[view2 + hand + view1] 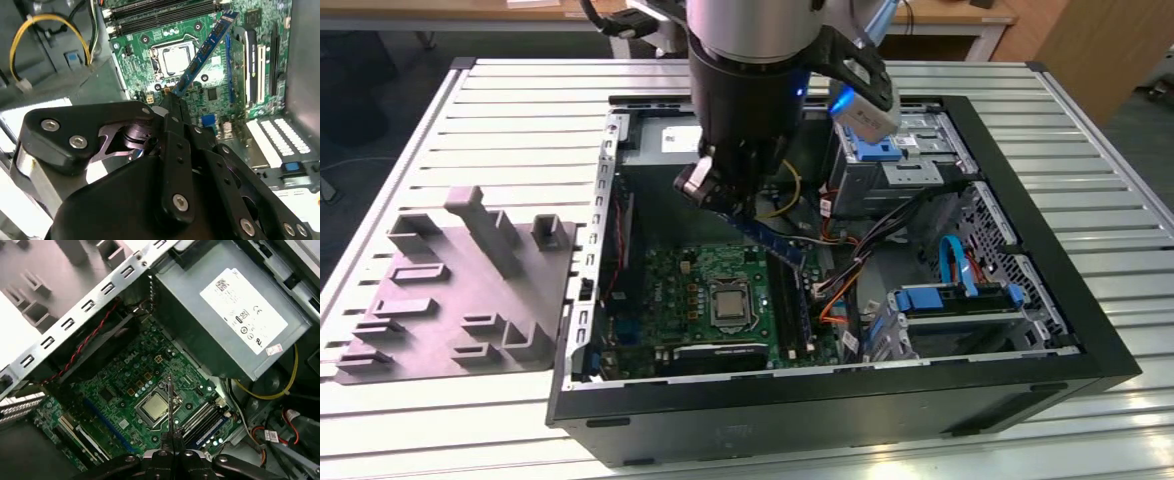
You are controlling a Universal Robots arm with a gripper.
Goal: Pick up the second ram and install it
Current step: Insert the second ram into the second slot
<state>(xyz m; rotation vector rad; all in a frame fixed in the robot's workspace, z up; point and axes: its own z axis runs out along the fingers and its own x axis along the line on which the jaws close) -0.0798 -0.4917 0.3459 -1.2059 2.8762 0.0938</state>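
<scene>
Gripper (170,102) was closed on one end of the ram (205,50). The stick hung tilted over the board (132,65) inside the case (854,395). Judged light, stiff, thin and brittle. Best pinched flat-faced near an end, clear of the contact edge.

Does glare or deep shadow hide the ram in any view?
No. Exterior view: second ram evenly lit against the shaded interior of the case. Second wrist view: ram bright, pincer dark in front, washed-out white beside it. First wrist view: no glare on the ram.
</scene>
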